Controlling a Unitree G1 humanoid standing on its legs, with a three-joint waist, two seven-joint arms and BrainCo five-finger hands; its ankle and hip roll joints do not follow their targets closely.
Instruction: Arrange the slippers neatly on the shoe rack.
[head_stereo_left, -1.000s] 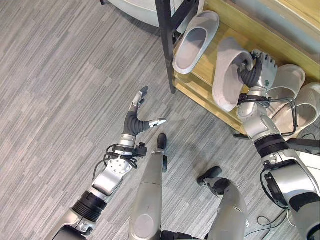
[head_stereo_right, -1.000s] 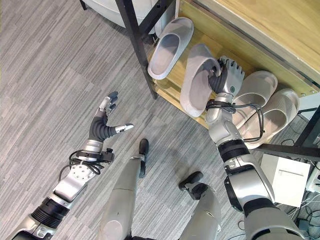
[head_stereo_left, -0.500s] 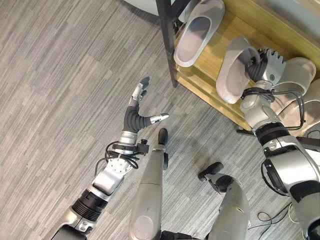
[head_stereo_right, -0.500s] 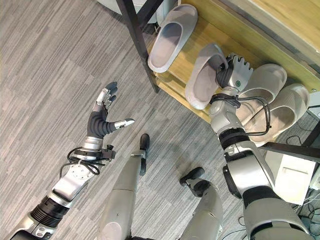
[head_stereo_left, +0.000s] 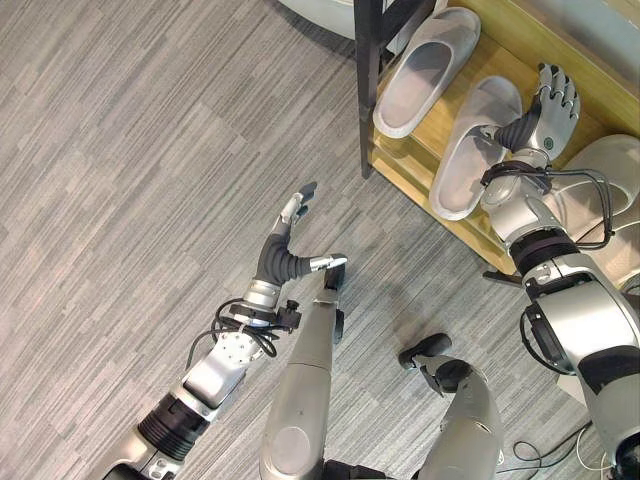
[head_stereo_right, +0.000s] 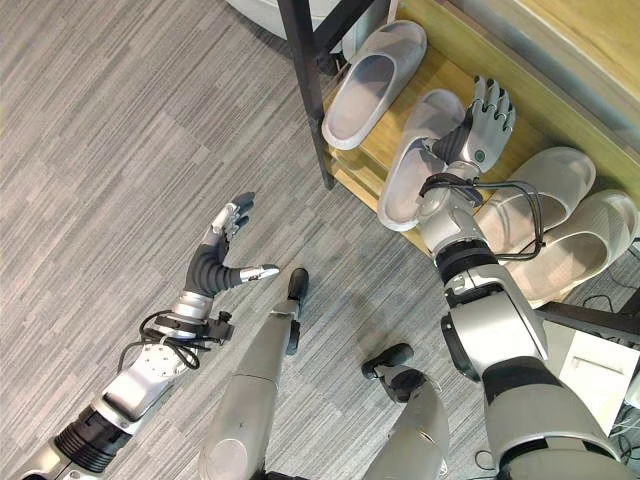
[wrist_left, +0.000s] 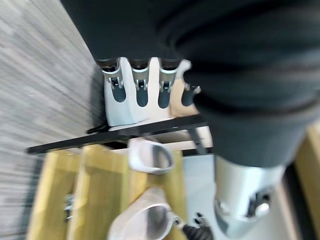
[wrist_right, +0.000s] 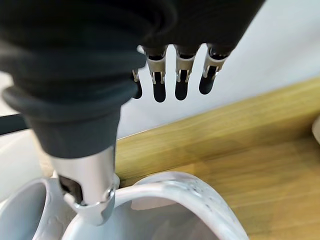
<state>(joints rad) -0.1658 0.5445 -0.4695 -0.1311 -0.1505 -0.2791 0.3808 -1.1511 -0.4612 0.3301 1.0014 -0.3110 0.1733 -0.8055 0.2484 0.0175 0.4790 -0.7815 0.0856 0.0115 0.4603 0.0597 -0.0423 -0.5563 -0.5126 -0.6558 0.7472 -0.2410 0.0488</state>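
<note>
Right hand (head_stereo_left: 549, 104) spread flat, fingers straight, just above second slipper (head_stereo_left: 478, 146) on rack (head_stereo_left: 432, 117).
Lying beside first slipper (head_stereo_left: 425, 71). Left hand (head_stereo_left: 291, 245) splayed over floor (head_stereo_left: 140, 170), holding nothing.

1. the rack (head_stereo_left: 420, 165) is cut off at the 12 and 3 o'clock edges.
2. the right slippers (head_stereo_right: 560, 230) sit partly behind the right arm.
3. the rack and slippers in the left wrist view are blurred.

Two slippers lie side by side on the shoe rack's wooden shelf (head_stereo_left: 420, 140): the first slipper (head_stereo_left: 425, 72) to the left, the second slipper (head_stereo_left: 477, 147) to its right. Two more slippers (head_stereo_right: 560, 220) lie further right, beyond the right hand (head_stereo_left: 553, 103), which is above the second slipper's far end. The left hand (head_stereo_left: 290, 240) is over the floor (head_stereo_left: 150, 150), well left of the rack.
</note>
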